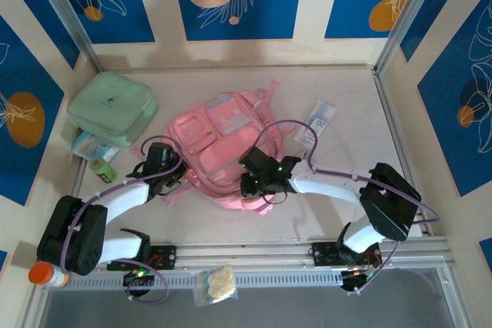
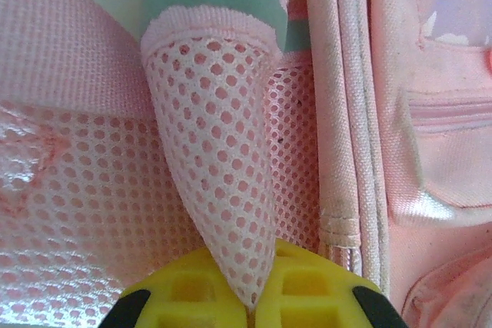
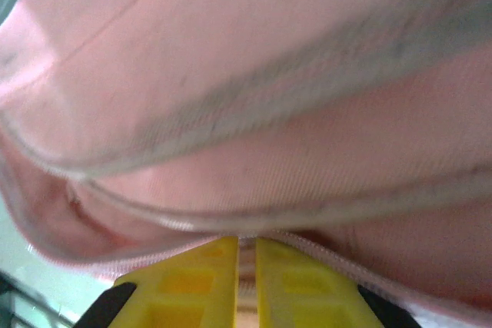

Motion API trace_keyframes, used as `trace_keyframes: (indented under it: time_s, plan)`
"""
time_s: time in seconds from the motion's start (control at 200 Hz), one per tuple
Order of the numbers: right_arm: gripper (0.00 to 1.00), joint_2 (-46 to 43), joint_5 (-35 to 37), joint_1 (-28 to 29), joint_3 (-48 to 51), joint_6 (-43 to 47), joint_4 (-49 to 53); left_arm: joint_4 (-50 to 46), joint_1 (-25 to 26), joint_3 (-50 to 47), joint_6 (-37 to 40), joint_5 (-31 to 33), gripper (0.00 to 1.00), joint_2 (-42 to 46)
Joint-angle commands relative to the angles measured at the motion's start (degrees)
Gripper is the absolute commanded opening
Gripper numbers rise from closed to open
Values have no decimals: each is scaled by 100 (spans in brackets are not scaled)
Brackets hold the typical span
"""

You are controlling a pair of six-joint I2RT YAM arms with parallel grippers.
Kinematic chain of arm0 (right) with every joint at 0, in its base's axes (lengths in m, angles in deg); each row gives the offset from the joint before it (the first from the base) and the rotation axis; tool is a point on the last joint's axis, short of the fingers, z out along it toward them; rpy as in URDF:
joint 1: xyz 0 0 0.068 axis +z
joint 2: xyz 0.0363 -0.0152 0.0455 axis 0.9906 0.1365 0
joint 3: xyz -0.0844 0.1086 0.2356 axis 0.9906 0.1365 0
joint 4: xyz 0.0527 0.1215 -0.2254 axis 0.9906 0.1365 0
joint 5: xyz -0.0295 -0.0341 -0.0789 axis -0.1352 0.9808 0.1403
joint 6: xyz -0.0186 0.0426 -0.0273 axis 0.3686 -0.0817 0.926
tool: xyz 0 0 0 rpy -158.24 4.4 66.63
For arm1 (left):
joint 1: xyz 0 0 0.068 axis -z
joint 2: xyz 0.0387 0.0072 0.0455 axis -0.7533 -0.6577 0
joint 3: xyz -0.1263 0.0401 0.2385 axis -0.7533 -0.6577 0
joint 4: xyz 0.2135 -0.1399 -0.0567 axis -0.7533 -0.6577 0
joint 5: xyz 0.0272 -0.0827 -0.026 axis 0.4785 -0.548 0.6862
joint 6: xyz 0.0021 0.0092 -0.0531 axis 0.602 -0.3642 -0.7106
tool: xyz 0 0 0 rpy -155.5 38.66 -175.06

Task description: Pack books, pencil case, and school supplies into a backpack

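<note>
The backpack (image 1: 223,132) is soft and limp. Left gripper (image 2: 250,301) clamps its mesh fold (image 2: 215,151); right gripper (image 3: 246,266) pinches its near-edge seam (image 3: 307,247). Seams likely hold firmest.

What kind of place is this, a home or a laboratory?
Probably a staged robot test booth, not a home: a table boxed in by blue decorated wall panels, robot arms bolted to a metal rail, and a pink backpack laid out.

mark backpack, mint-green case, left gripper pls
backpack (image 1: 231,124), top external view, front pocket panel.
mint-green case (image 1: 112,104), top external view, middle of its top face.
left gripper (image 2: 250,306), left wrist view, between the yellow fingertips pinching the backpack's mesh.
</note>
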Motion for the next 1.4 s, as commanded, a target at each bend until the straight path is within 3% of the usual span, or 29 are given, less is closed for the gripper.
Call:
trace_keyframes:
  time_s: [0.0,0.22,0.375,0.48,0.615,0.8,1.101,1.396]
  plan:
    - [15,156,-24,-493,-240,604,-49,162,279,-175,-239,-251,0,222]
    - [16,202,-338,-1268,-552,1253,-94,-49,795,-202,-599,227,0,642]
    - [20,-121,-393,-1318,-601,1301,273,-158,842,-206,-732,366,0,743]
    - [29,-382,-351,-1227,-560,1188,630,-108,940,-188,-874,437,0,763]
    - [37,-621,54,-838,-725,1036,1245,-222,1045,-59,-932,588,0,792]
    - [42,-630,1029,276,-1168,629,1859,-64,1199,-73,-1155,606,0,824]
    - [41,735,1226,1488,-1823,165,1070,-5,1327,-14,-1290,563,0,810]
    - [38,1576,1433,1406,-2362,255,587,138,1383,-19,-1324,430,0,894]
